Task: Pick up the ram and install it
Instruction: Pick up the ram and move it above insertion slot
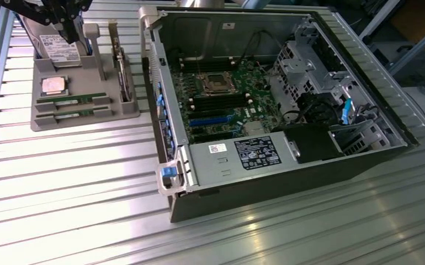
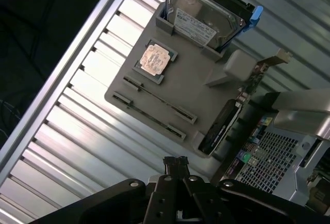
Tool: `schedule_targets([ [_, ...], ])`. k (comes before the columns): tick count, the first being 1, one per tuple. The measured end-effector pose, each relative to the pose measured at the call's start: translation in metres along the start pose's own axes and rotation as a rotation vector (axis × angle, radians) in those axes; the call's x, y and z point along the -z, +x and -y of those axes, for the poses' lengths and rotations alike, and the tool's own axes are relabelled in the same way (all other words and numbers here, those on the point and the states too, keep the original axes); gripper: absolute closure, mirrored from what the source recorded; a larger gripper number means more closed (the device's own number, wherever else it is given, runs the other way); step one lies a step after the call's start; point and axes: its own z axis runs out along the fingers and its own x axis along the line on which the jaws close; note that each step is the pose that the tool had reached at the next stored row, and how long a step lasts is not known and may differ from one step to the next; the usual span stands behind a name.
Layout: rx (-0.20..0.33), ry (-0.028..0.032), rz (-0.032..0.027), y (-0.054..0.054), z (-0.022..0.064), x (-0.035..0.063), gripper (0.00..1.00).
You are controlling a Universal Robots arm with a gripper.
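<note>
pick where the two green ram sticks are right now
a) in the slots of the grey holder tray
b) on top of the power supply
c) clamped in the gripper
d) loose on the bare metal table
a: both ram sticks sit side by side in the slots of the grey holder tray, next to the silver processor chip, with the gripper up over the far end of the tray.
</note>
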Motion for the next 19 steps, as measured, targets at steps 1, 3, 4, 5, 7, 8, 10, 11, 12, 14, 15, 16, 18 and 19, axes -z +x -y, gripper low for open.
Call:
schedule_targets([
  [1,0.004,-0.0001,-0.0002,0.0000,0.0000,0.0000,0.89],
  [3,0.018,-0.0004,-0.0008,0.0000,0.0000,0.0000,0.89],
  [4,0.028,-0.0006,-0.0013,0.0000,0.0000,0.0000,0.89],
  [5,0.037,-0.0009,-0.0017,0.0000,0.0000,0.0000,0.89],
  [7,0.048,-0.0012,-0.0022,0.0000,0.0000,0.0000,0.89],
  [8,0.055,-0.0013,-0.0025,0.0000,0.0000,0.0000,0.89],
  [10,0.067,-0.0016,-0.0030,0.0000,0.0000,0.0000,0.89],
  [11,0.076,-0.0018,-0.0033,0.0000,0.0000,0.0000,0.89],
  [12,0.084,-0.0021,-0.0037,0.0000,0.0000,0.0000,0.89],
  [14,0.106,-0.0026,-0.0047,0.0000,0.0000,0.0000,0.89],
  [15,0.116,-0.0029,-0.0051,0.0000,0.0000,0.0000,0.89],
  [16,0.121,-0.0029,-0.0054,0.0000,0.0000,0.0000,0.89],
  [18,0.138,-0.0034,-0.0061,0.0000,0.0000,0.0000,0.89],
  [19,0.142,-0.0035,-0.0063,0.0000,0.0000,0.0000,0.89],
])
